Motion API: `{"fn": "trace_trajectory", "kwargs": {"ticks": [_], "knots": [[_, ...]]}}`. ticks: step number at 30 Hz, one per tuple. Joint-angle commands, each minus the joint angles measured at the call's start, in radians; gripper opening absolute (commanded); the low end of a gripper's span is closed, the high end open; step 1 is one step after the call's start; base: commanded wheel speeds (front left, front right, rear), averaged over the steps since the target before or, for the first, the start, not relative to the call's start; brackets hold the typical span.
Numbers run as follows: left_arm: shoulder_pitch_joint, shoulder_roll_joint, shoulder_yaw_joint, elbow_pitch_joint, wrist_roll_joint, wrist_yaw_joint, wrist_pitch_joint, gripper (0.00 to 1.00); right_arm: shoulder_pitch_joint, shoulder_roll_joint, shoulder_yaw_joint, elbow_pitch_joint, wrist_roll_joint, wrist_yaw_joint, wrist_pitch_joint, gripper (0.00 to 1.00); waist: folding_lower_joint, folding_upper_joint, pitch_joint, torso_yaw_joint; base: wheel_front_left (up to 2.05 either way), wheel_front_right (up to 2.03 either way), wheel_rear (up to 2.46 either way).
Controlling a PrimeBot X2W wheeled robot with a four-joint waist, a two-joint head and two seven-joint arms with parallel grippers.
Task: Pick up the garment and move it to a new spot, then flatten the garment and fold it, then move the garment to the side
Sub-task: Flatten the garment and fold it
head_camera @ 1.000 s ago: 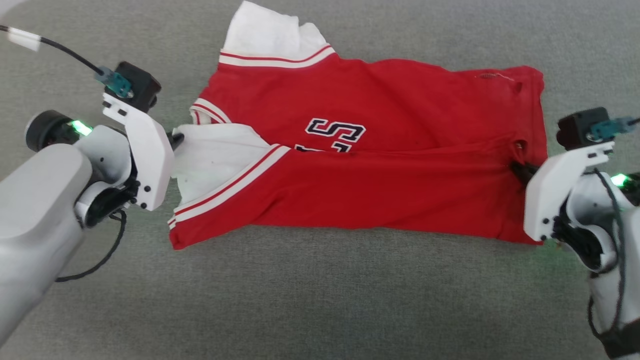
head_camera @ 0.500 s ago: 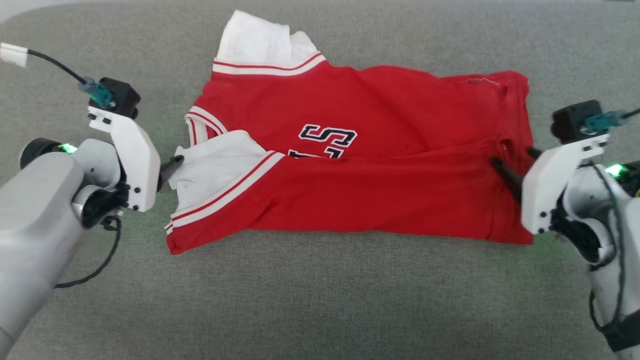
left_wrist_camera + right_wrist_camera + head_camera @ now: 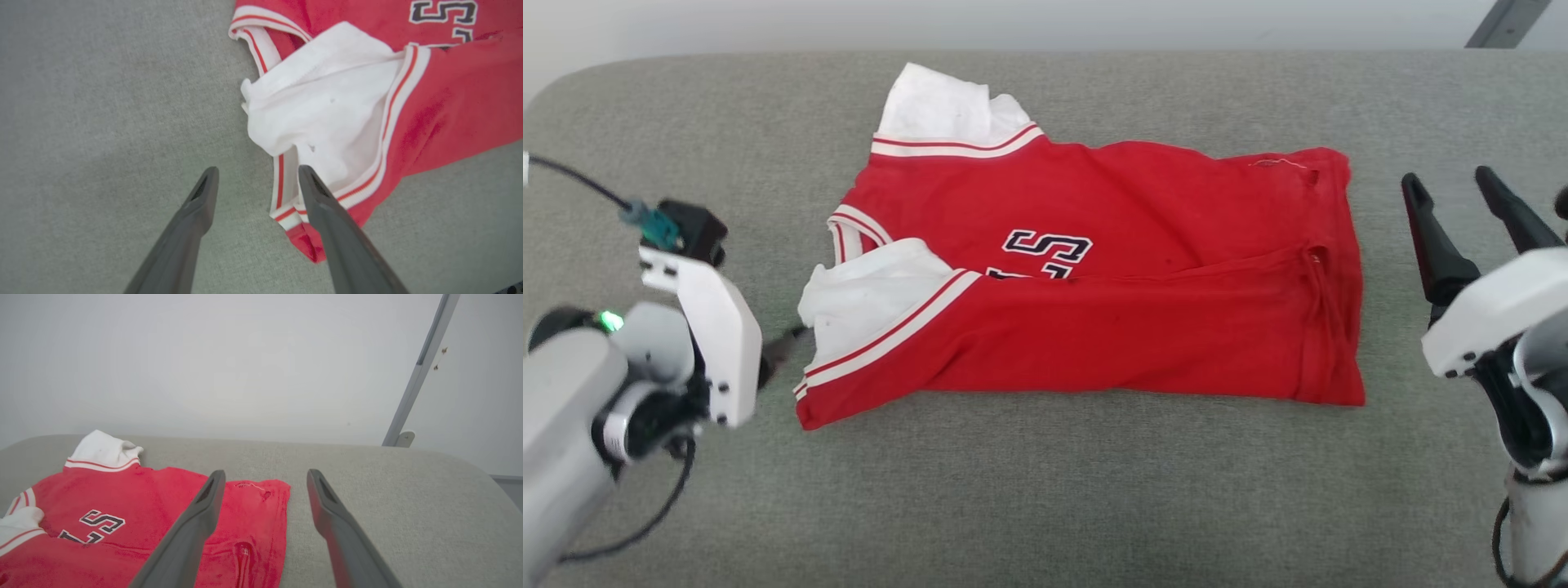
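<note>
Garment point(image 3: 1094, 302) folded; left pincer point(image 3: 257, 169) and right pincer point(image 3: 265, 472) released; wall point(image 3: 204, 355) in right wrist view

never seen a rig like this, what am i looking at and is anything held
It is a two-armed robot. The wide picture is from a camera on its head; the other two are from wrist cameras, looking along each arm's two dark fingers. A bright red soft garment with white cuffs and striped trim lies partly folded on a grey fabric-covered surface. The left claw is open by its white sleeve, the right claw open off the other end. Nothing is held.
</note>
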Motion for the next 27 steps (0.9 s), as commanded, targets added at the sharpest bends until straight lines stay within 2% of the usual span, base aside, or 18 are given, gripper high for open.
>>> {"fn": "trace_trajectory", "kwargs": {"ticks": [1, 7, 11, 13, 20, 21, 22, 27], "knots": [[0.031, 0.015, 0.005, -0.044, -0.011, 0.029, 0.004, 1.00, 0.024, 0.015, -0.012, -0.030, -0.015, 0.000, -0.027, 1.00, 0.0000, 0.0000, -0.004, -0.009, 0.00, 0.00, 0.00], [0.134, 0.079, 0.014, -0.195, -0.069, 0.140, 0.015, 1.00, 0.089, 0.079, -0.061, -0.118, -0.068, 0.000, -0.119, 1.00, 0.0000, 0.0000, -0.003, -0.045, 0.00, 0.00, 0.00], [0.171, 0.097, 0.020, -0.229, -0.100, 0.189, 0.019, 1.00, 0.117, 0.107, -0.085, -0.135, -0.071, 0.000, -0.141, 1.00, 0.0000, 0.0000, 0.008, -0.072, 0.00, 0.00, 0.00], [0.185, 0.096, 0.026, -0.216, -0.121, 0.206, 0.018, 1.00, 0.133, 0.118, -0.082, -0.142, -0.071, 0.000, -0.134, 1.00, 0.0000, 0.0000, 0.016, -0.087, 0.00, 0.00, 0.00], [0.214, 0.043, 0.033, -0.124, -0.191, 0.201, 0.051, 1.00, 0.175, 0.133, -0.049, -0.126, -0.047, 0.000, -0.070, 1.00, 0.0000, 0.0000, 0.043, -0.123, 0.00, 0.00, 0.00], [0.214, 0.032, 0.027, -0.114, -0.197, 0.192, 0.062, 0.78, 0.181, 0.133, -0.040, -0.119, -0.044, 0.000, -0.048, 1.00, 0.0000, 0.0000, 0.045, -0.125, 0.00, 0.00, 0.00], [0.209, 0.024, 0.022, -0.104, -0.195, 0.180, 0.065, 0.00, 0.185, 0.127, -0.029, -0.111, -0.039, 0.000, -0.026, 1.00, 0.0000, 0.0000, 0.047, -0.126, 0.00, 0.00, 0.00], [0.168, -0.002, 0.020, -0.059, -0.176, 0.136, 0.066, 0.00, 0.163, 0.103, 0.020, -0.038, 0.006, 0.000, 0.111, 1.00, 0.0000, 0.0000, 0.064, -0.120, 0.00, 0.00, 0.00]]}}
